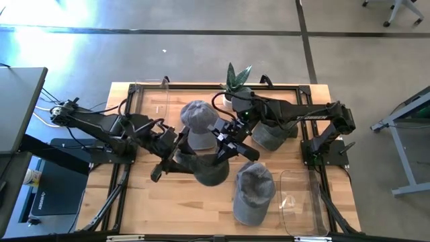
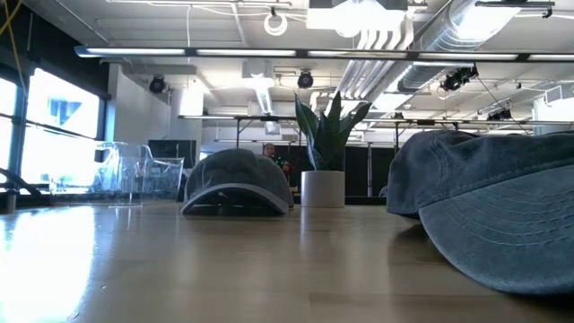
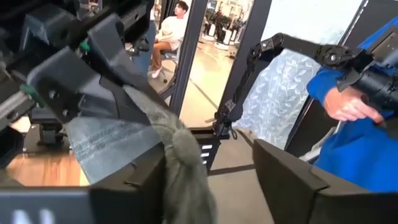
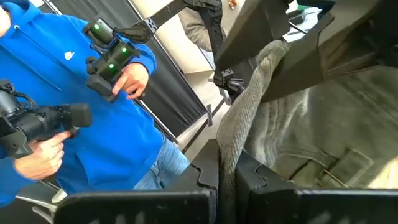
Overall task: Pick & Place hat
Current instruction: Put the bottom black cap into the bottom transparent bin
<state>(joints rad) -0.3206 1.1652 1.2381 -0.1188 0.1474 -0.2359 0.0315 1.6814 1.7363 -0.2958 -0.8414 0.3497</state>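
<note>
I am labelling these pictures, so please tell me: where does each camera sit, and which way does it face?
High: overhead, facing down on the table, both arms, hats.
Low: at tabletop level, looking across at a hat and plant; no arm.
Left wrist: on the left arm; left gripper around held hat.
Right wrist: on the right arm; right gripper shut on it.
Both wrist views share the held hat and a person in blue.

The near hat (image 2: 489,215) is cut off at the low view's right edge (both arms stay out of it); the held hat (image 1: 209,169) hangs below both grippers.

Wooden table (image 1: 144,202) — grey caps (image 1: 253,193), potted plant (image 1: 236,87), clear bins (image 1: 304,202) on top
</note>
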